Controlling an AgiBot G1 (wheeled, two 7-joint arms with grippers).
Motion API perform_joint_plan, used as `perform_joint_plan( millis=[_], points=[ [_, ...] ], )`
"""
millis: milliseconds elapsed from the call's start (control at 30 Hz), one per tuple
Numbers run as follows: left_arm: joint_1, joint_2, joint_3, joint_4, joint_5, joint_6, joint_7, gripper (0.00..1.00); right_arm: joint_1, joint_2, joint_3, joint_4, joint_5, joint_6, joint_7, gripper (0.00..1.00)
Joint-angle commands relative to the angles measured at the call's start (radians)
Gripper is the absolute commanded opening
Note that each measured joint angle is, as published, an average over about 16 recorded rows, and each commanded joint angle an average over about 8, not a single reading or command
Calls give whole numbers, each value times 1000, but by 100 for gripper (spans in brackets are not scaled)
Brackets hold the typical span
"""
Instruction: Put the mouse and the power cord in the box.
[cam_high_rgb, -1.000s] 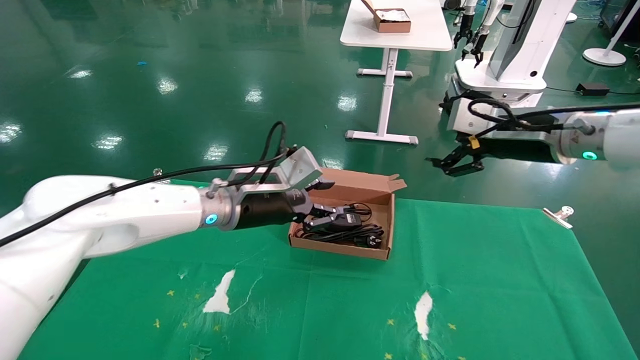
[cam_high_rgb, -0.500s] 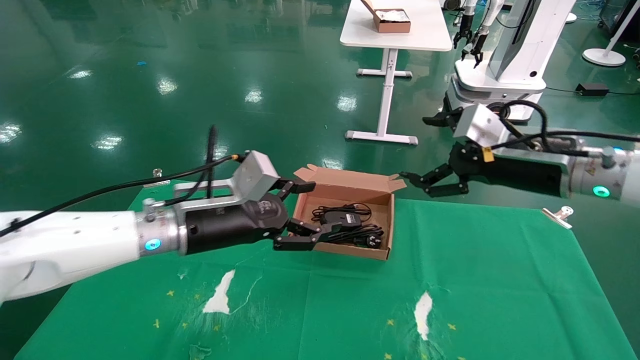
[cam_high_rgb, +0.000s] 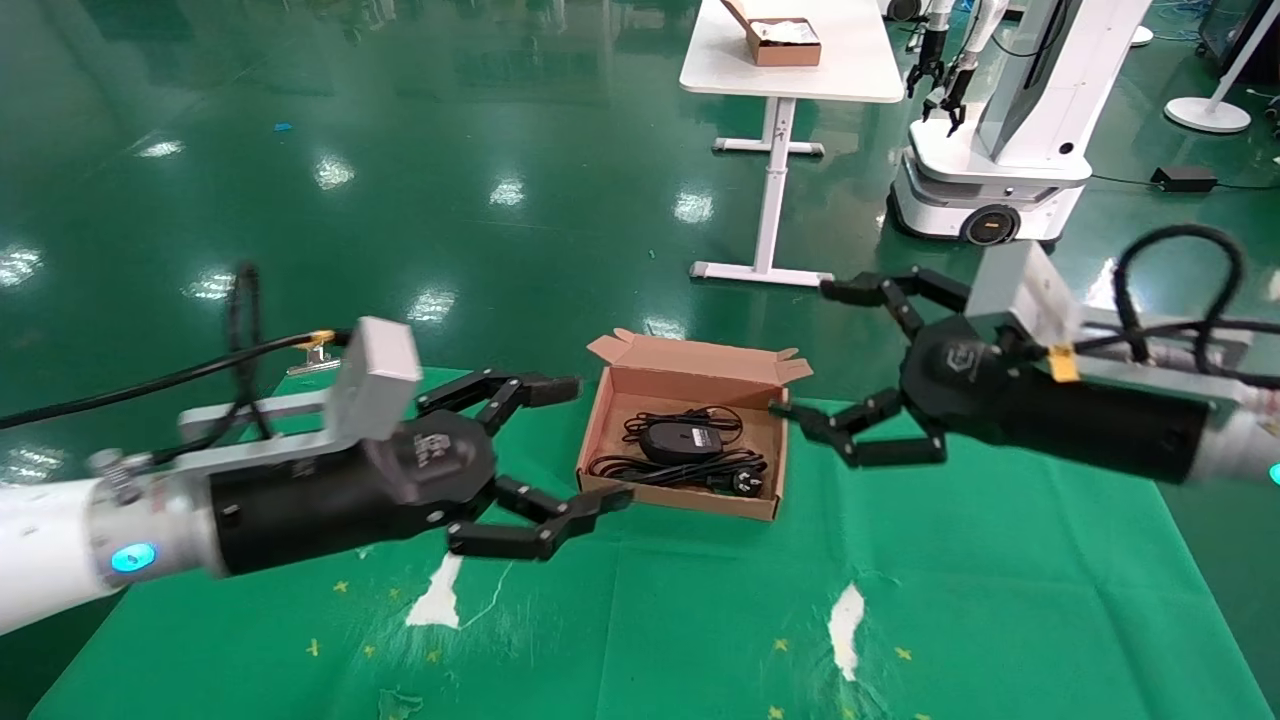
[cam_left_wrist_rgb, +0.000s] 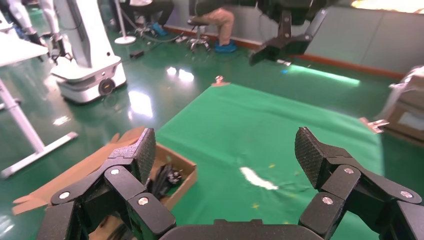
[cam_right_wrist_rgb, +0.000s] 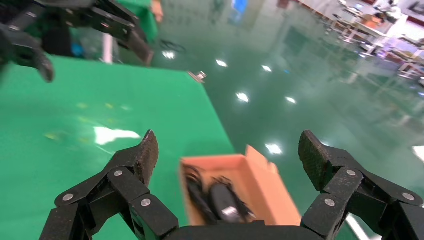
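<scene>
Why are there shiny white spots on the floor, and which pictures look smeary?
Head view: the spots are ceiling lights mirrored in the glossy green floor; the box looks sharp. Right wrist view: the mouse and box are soft, and the far left gripper is smeared. Left wrist view: the fingers are crisp, the box corner fuzzier.

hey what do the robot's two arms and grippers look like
Both arms are white, each with a silver collar carrying a glowing cyan ring and a black wrist section. A grey camera block and looping black cables ride on top. The left gripper and right gripper are black, with jointed fingers and ribbed pads.
</scene>
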Motion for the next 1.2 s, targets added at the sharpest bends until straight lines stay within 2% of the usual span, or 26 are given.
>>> perform_joint_plan(
  millis=[33, 600, 767, 967, 1200],
  points=[
    [21, -26, -17, -30, -23, 20, -10, 100, -30, 17, 13, 40, 25, -18, 31, 100],
    [196, -240, -163, -286, -215, 192, -93, 100, -282, 161, 126, 381, 239, -167, 292, 100],
    [228, -280, -190, -333, -251, 224, -108, 100, -342, 196, 153, 463, 290, -203, 353, 100],
    [238, -292, -198, -348, -264, 233, -110, 100, -378, 215, 169, 512, 322, -224, 379, 100],
    [234, -287, -196, -342, -260, 230, -110, 100, -367, 210, 165, 495, 313, -217, 371, 100]
  ],
)
